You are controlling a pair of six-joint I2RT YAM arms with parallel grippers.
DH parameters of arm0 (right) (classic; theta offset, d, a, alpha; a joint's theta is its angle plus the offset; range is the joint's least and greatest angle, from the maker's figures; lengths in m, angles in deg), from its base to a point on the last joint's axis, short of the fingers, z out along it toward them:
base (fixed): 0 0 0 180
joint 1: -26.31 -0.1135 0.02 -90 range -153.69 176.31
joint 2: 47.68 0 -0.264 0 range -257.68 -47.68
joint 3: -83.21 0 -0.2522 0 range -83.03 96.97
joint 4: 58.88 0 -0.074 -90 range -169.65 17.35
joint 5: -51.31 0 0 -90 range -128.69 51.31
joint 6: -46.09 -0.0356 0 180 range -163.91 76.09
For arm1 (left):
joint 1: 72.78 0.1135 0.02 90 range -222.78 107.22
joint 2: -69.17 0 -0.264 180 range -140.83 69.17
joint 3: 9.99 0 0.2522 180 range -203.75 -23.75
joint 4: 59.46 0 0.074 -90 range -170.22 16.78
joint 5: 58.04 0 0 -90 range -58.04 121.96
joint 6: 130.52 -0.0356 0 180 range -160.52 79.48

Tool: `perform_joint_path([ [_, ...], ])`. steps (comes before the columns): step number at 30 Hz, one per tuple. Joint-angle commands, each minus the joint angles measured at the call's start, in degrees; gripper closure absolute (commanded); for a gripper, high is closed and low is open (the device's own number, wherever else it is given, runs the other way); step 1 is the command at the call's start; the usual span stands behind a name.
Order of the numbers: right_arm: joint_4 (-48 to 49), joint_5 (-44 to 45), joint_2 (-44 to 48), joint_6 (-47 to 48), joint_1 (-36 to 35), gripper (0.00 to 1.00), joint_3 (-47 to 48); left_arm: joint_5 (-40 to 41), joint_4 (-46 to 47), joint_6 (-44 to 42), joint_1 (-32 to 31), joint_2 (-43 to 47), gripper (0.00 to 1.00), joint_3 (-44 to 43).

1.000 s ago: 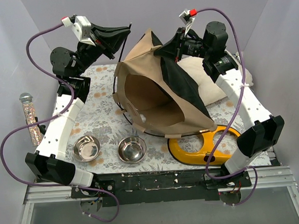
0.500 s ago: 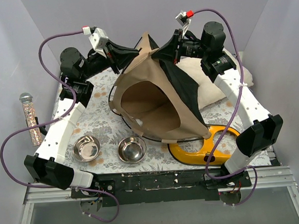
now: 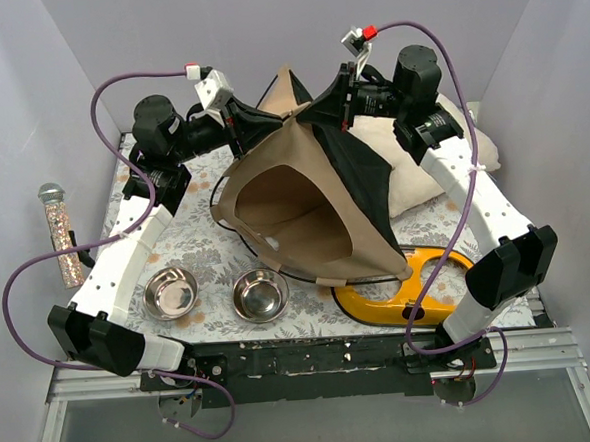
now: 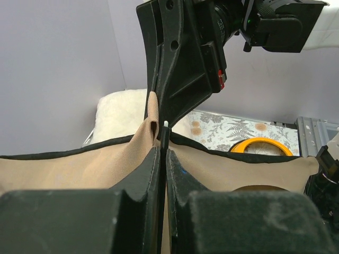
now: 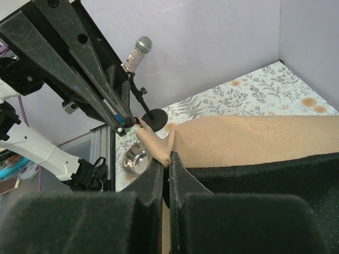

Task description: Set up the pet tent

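Note:
The pet tent [image 3: 294,211] stands mid-table, tan with a black side panel, its arched doorway facing the front. Both grippers meet at its peak. My left gripper [image 3: 262,126] is shut on a thin black rod [image 4: 165,135] whose white tip pokes out between the fingers, just short of the tan fabric tip. My right gripper [image 3: 315,108] is shut on that folded tan tip [image 5: 153,145]. In the left wrist view, the left gripper [image 4: 163,152] sits right under the right gripper's fingers [image 4: 183,63]. From the right wrist, the right gripper [image 5: 165,159] faces the left gripper [image 5: 124,127] a short way off.
A cream fluffy cushion [image 3: 427,163] lies behind the tent on the right. A yellow oval bowl stand [image 3: 380,301] sits at front right, partly under the tent. Two steel bowls [image 3: 171,292] [image 3: 260,294] rest at the front. A glittery microphone [image 3: 60,230] stands off the left edge.
My left arm has come down and toward the front with the rod, near the tent's peak. The tent has shifted a little left and stands more upright. The right gripper barely moved.

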Motion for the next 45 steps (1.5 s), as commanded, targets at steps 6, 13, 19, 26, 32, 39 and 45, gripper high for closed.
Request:
perform_joint_path([
  [6, 8.52, -2.11, 3.71, 0.37, 1.05, 0.99, -1.63, 1.99, -10.73, -1.89, 0.45, -1.11, 1.00, 1.92],
  [13, 8.96, -1.76, 3.89, 0.37, 0.88, 0.99, -1.63, 2.34, -11.96, -3.73, 0.37, -1.11, 1.00, 2.28],
  [19, 9.05, -1.76, 3.89, 0.37, 0.70, 0.99, -1.19, 2.60, -12.23, -4.96, 0.10, -1.20, 1.00, 2.81],
  [26, 9.49, -2.28, 3.80, 0.46, 0.52, 0.99, -0.93, 3.30, -13.54, -6.37, -0.78, -1.55, 1.00, 3.16],
  [32, 11.68, -3.95, 4.68, 0.72, 0.52, 0.99, -2.77, 5.32, -13.81, -6.37, -0.86, -1.73, 1.00, 3.51],
  [39, 9.94, -4.84, 5.12, 3.00, 0.26, 0.99, -2.69, 3.58, -13.81, -7.08, -0.86, -1.90, 1.00, 3.69],
  [45, -5.41, -3.52, 2.75, 13.97, -2.20, 0.99, 3.02, 1.20, -14.60, -7.60, -1.22, -2.69, 1.00, 2.45],
])
